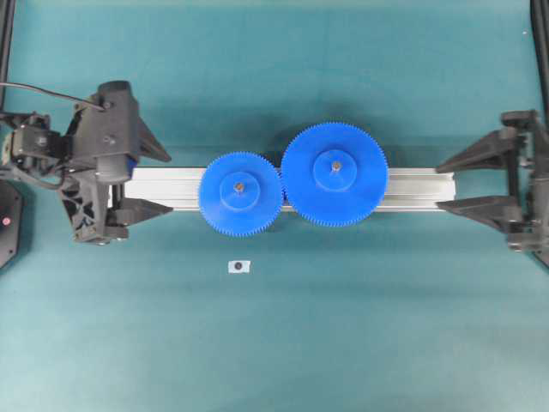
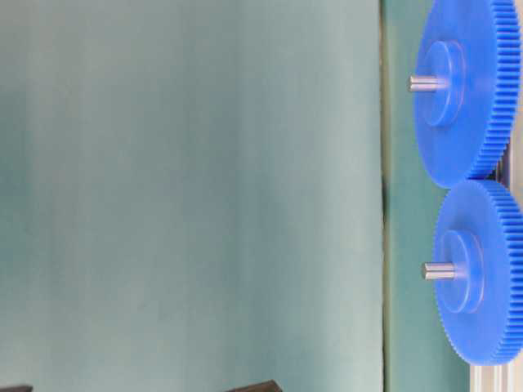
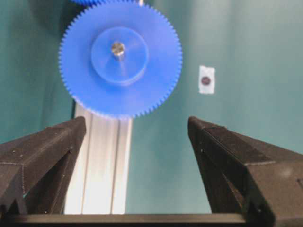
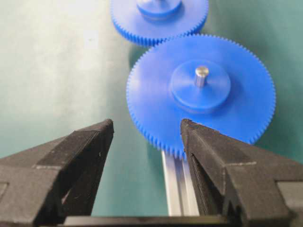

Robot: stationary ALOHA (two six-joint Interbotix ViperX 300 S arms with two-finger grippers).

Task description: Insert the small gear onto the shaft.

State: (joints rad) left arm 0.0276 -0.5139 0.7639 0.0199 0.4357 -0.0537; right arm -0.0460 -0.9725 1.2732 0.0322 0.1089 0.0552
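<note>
- Seen from overhead: small gear seated over the left part of the aluminium rail, teeth meshed with the larger gear just to its right; a brownish pin end shows in each hub.
- Shown only side-on in the table-level view: shaft protruding as a short metal stub from the small gear's raised hub, a like stub from the larger gear above it in that frame.
- Visible overhead and in the left wrist view, not in the table-level one: a small white tag with a dark dot lying on the mat in front of the rail, well apart from both gears.
- Left gripper at the rail's left end, fingers spread apart and clamped on nothing; left wrist view places the small gear beyond the fingertips, with the rail running back between the fingers.
- Right gripper at the rail's right end, fingers likewise spread and holding nothing; right wrist view puts the larger gear nearest, small gear behind it.
- Bare teal mat all around the rail, open on the near and far sides; black frame posts at the mat's corners.
- Gears of blue plastic, fine-toothed, with round stepped hubs; rail silvery and grooved; fingers black, wedge-shaped, rough-surfaced.
</note>
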